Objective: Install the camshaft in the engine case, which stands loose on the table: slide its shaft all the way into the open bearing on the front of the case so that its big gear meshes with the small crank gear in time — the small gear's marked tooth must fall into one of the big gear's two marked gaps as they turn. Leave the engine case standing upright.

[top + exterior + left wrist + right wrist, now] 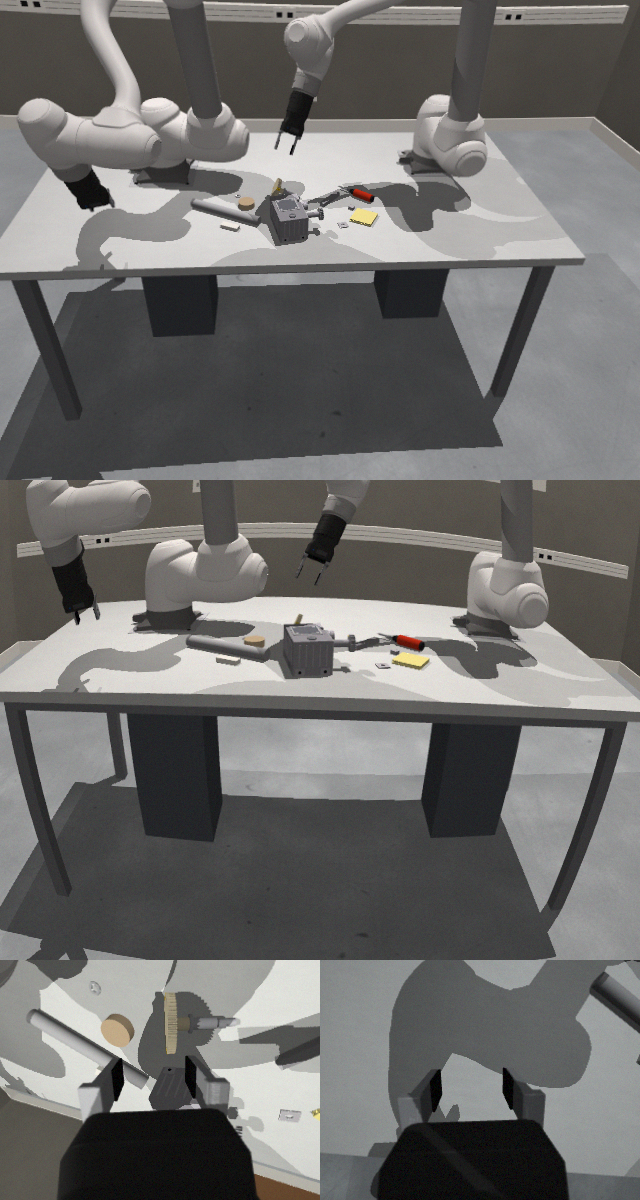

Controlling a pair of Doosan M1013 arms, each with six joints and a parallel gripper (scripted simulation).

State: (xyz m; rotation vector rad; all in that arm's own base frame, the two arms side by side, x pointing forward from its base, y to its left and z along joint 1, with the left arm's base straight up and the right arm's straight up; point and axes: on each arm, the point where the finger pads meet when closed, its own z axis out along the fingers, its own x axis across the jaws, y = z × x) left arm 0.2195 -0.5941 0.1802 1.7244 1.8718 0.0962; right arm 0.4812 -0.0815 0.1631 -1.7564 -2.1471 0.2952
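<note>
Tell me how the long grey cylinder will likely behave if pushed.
The long grey cylinder would probably roll if pushed sideways, being round and lying on its side. It looks stiff, its sides running straight. Its smooth surface suggests it might slip a little too.

From over here the engine case (289, 221) (310, 653) is hiding most of the camshaft (277, 186) (298, 619) in the exterior view. The left wrist view is leaving the marked gaps on the big gear (171, 1023) too small to tell, and its edge is cutting off the yellow pad (317, 1114). The right wrist view's edge is cropping the grey rod (619, 1002).
</note>
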